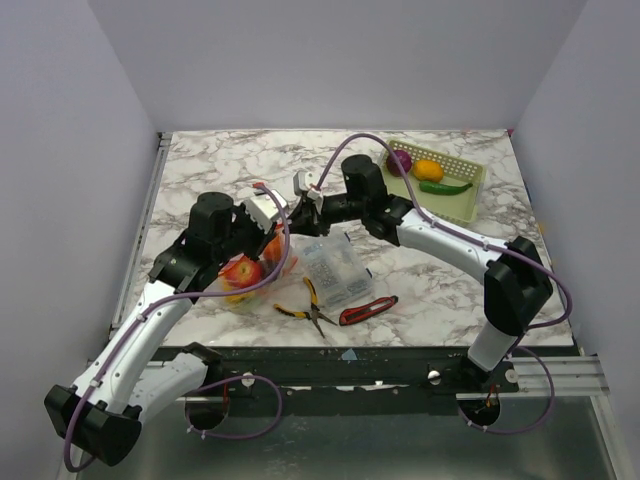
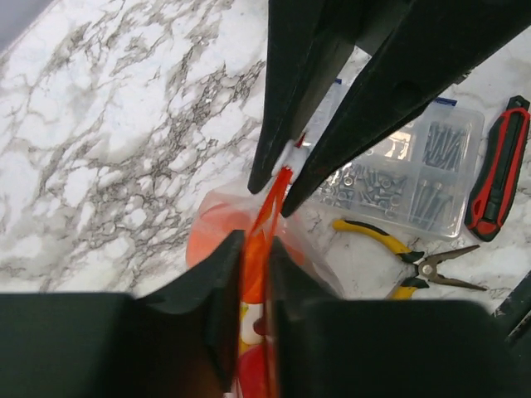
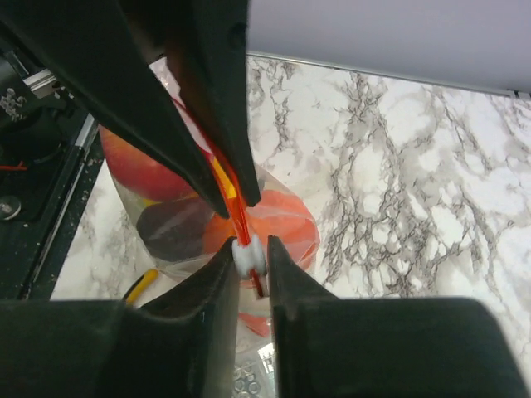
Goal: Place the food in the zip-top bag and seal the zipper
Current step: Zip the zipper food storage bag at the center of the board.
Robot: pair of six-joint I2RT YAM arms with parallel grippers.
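The clear zip-top bag [image 1: 262, 292] hangs between both grippers just above the table, near the front left. It holds a red and yellow fruit [image 1: 241, 270], an orange fruit [image 3: 286, 220] and a dark purple piece [image 3: 174, 228]. My left gripper [image 2: 255, 245] is shut on the orange-red zipper strip [image 2: 270, 203]. My right gripper [image 3: 250, 249] is shut on the zipper's white slider [image 3: 249, 257], close in front of the left fingers. More food lies on a tray at the back right: a purple onion [image 1: 400, 162], a yellow pepper [image 1: 428, 170] and a green chili [image 1: 446, 187].
The green tray [image 1: 472, 195] sits at the back right. A rigid clear box of small parts [image 1: 338, 272] stands right of the bag. Yellow-handled pliers [image 1: 310, 305] and a red-handled tool [image 1: 368, 310] lie near the front edge.
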